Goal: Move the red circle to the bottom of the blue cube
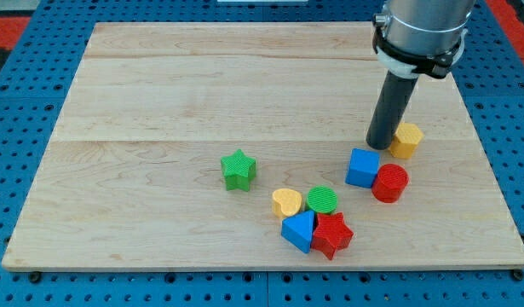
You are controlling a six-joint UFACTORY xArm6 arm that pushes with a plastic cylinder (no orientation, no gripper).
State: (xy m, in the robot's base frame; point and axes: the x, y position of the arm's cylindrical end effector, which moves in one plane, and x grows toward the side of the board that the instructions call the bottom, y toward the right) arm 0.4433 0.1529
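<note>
No pincer is fitted; my tip [382, 143] is seen above the blue cube [363, 167]. The red circle [390, 182], likely light and slippery, should be pushed from its right.

My tip [380, 145] stands near the board's [159, 85] right edge, hemmed on its right by the yellow block [406, 139], which sits just beside it. Directly below it, toward the bottom edge, the blue cube [363, 167] blocks a straight run, and the red circle [390, 182] touches that cube's lower right side. Farther toward the bottom edge a tight cluster bars the middle: yellow heart [286, 202], green circle [322, 199], blue block [299, 230] and red star [332, 234], all packed together. The green star [238, 169] stands alone, left of the cluster. A gap runs between the cluster and the blue cube. The board's far left and its top edge lie open for passing.
</note>
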